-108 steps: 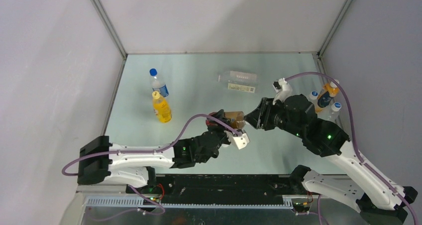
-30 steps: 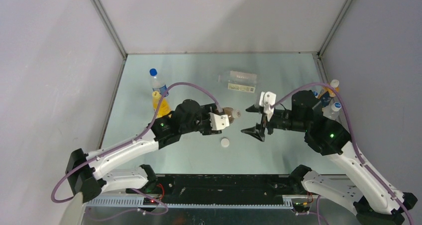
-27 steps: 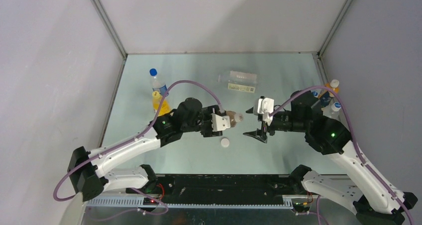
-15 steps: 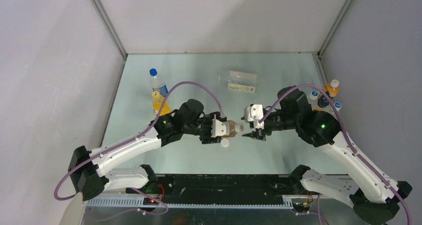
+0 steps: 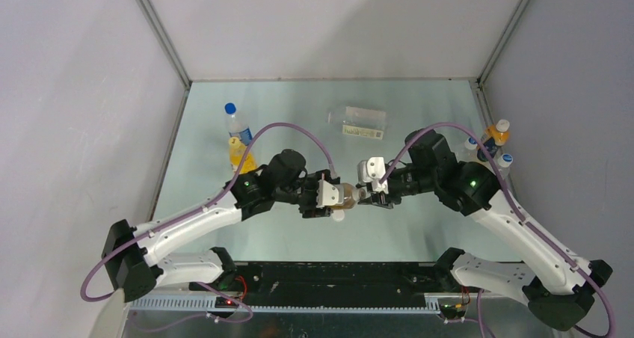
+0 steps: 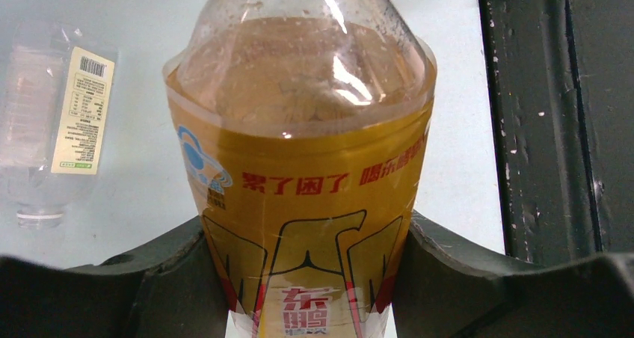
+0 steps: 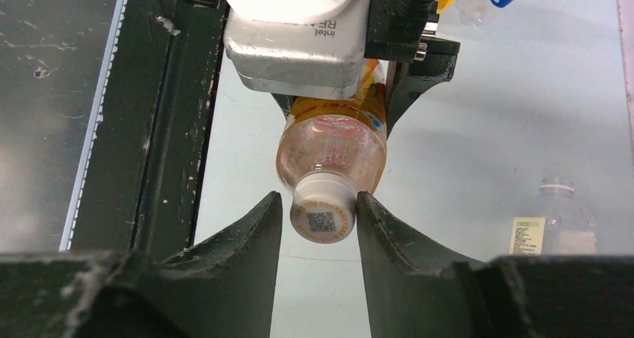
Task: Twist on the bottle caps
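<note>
Now, cap (image 7: 322,215) inside R tool (image 7: 320,202), maybe gripped, bottle (image 6: 299,173) in L tool (image 6: 306,237)

The bottle (image 6: 306,196) holds amber-brown drink under a gold label with red lettering, its white cap (image 7: 323,212) carries a black square code, and the tabletop (image 5: 284,106) is pale green.

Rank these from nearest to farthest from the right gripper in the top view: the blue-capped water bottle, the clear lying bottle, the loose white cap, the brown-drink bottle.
1. brown-drink bottle, directly at the right gripper, on its left.
2. loose white cap, on the table, near side.
3. clear bottle, lying toward the far edge.
4. blue-capped water bottle, standing far left.
</note>
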